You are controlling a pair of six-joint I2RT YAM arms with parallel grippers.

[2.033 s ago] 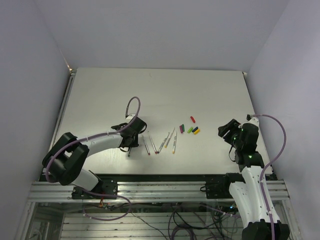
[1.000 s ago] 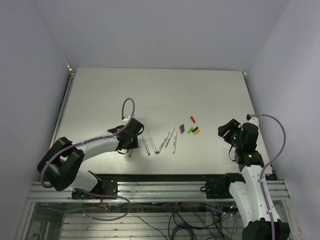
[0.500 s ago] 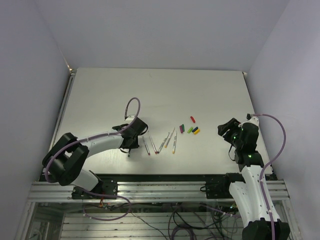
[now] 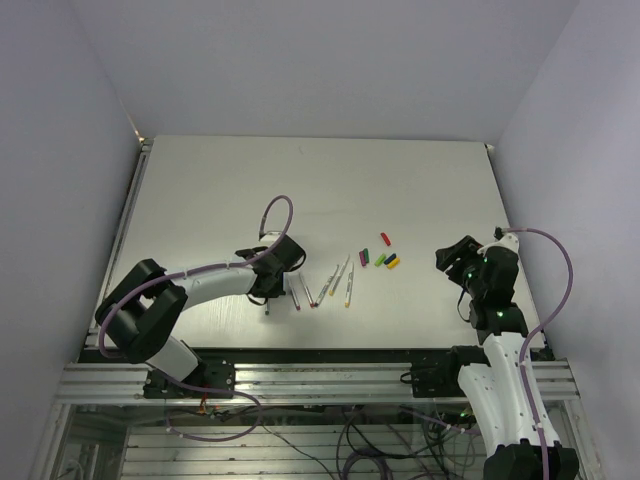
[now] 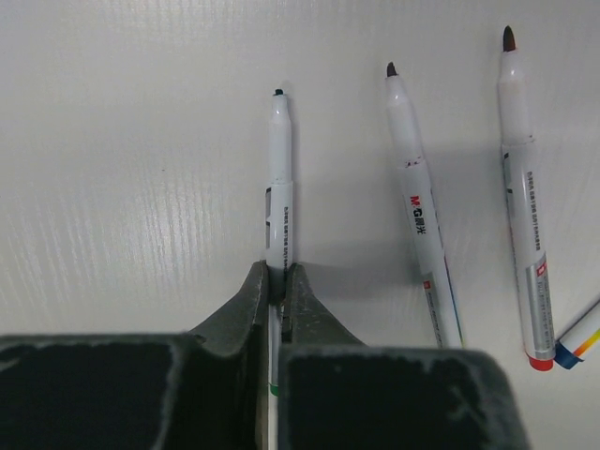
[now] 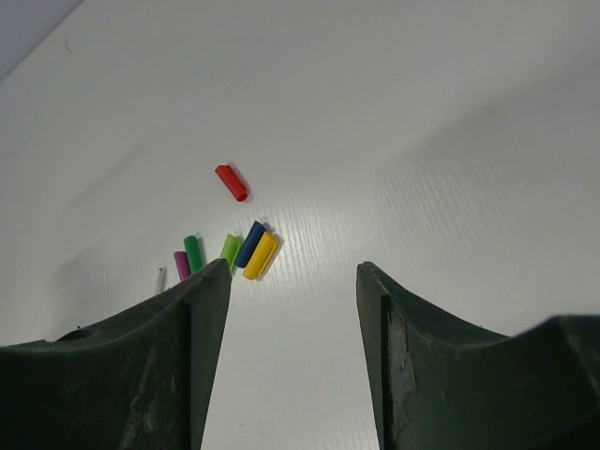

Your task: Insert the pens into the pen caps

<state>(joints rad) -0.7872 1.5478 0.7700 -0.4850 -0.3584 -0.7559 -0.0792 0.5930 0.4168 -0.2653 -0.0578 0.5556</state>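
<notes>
Left claw (image 4: 268, 292) slid slightly right toward the row of pens over the last half second and went from spread to pressed together. Right arm hasn't budged.

Left claw is pinching one pen (image 5: 279, 178) near its back end, both fingers (image 5: 246, 300) tight on the barrel. It has a thin white barrel with grey print along it and a small dark tip pointing away from the claw. A bit of green shows at the rear between the jaws. It sits low over the counter (image 4: 300, 180); can't tell if it's touching or lifted.

Left wrist view, just right of it: two more pens (image 5: 417, 202) lie flat on the counter, roughly parallel, dark tips pointing the same way. The second one has a red end, and the corner of another pen with a yellow/blue band sits just beside that end.

Top view: the loose pens lie in a fan near front-middle of the counter, with the held one at the left end.

Right claw (image 6: 293, 272) is spread, nothing between the fingers, off to the right and facing the caps (image 6: 250, 244).

Caps are short stubby tubes lying on their sides, just beyond the right end of the fan. Magenta, green, light green, dark blue and yellow are bunched together, with blue and yellow side by side and touching. The red cap (image 6: 231, 182) lies alone, a little farther back.
</notes>
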